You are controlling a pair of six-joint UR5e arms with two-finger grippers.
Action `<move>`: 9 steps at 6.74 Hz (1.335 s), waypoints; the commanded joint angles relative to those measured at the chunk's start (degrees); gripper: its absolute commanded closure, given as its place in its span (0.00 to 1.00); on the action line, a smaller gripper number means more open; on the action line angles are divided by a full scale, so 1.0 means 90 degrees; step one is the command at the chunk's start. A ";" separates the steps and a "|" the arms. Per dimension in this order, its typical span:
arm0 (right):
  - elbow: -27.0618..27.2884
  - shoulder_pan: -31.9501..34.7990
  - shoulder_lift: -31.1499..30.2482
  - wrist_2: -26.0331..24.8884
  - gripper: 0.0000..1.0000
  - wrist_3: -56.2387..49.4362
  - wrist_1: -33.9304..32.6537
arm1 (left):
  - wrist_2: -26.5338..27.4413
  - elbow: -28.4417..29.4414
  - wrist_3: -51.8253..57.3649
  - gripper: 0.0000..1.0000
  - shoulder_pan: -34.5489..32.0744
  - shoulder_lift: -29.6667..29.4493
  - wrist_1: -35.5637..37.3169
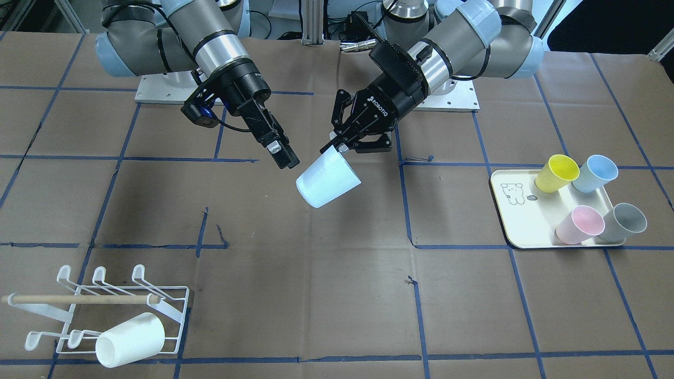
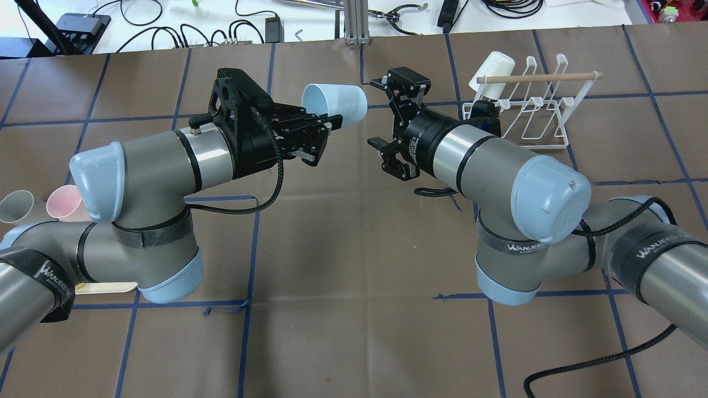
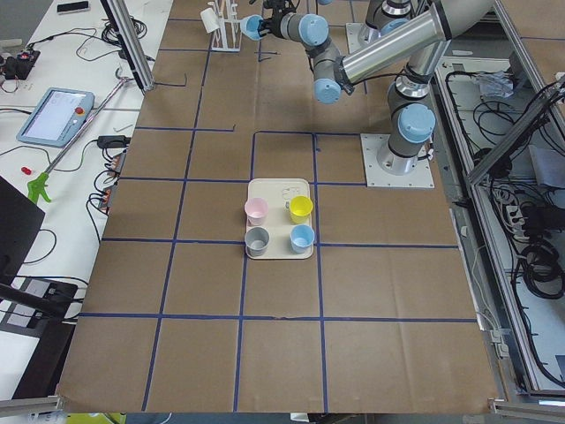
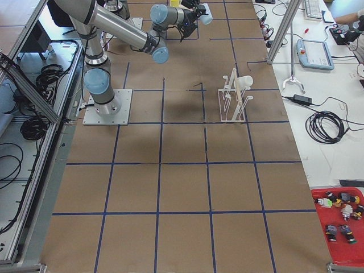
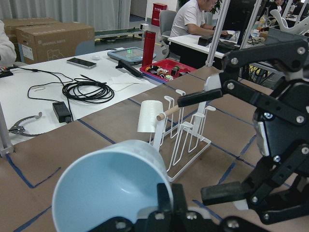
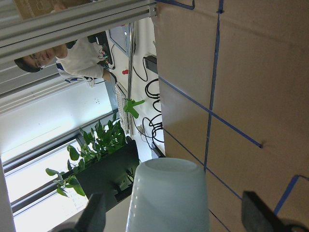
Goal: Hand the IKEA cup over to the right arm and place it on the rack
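Note:
A pale blue IKEA cup (image 1: pixel 329 181) hangs tilted over the table's middle. My left gripper (image 1: pixel 338 147) is shut on its rim. In the overhead view the cup (image 2: pixel 334 102) lies sideways, its base towards the right arm's gripper (image 2: pixel 380 113). That gripper is open, a short gap from the base. In the right wrist view the cup's base (image 6: pixel 169 193) shows between the spread fingers (image 6: pixel 94 215). The left wrist view shows the cup's mouth (image 5: pixel 111 193). The white wire rack (image 1: pixel 174 316) stands near the table's far edge on the right arm's side, with a white cup (image 1: pixel 130 339) on one peg.
A cream tray (image 1: pixel 513 210) on the left arm's side carries yellow (image 1: pixel 557 172), blue (image 1: pixel 595 172), pink (image 1: pixel 580 225) and grey (image 1: pixel 624 222) cups. Brown table with blue tape lines. Cables and a person at a desk lie beyond the far edge.

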 commanded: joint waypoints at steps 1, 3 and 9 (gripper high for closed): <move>-0.0293 0.0199 0.0232 -0.0007 0.01 0.0142 0.0175 | 0.0000 0.0002 -0.0014 1.00 0.0000 0.0011 0.0001; -0.0605 0.0297 0.0584 -0.0007 0.01 0.0153 0.0175 | 0.0000 0.0002 -0.0014 1.00 0.0000 0.0012 0.0001; -0.1007 0.0375 0.1034 0.0002 0.07 0.0133 0.0166 | 0.0000 0.0002 -0.0014 0.99 0.0000 0.0021 0.0001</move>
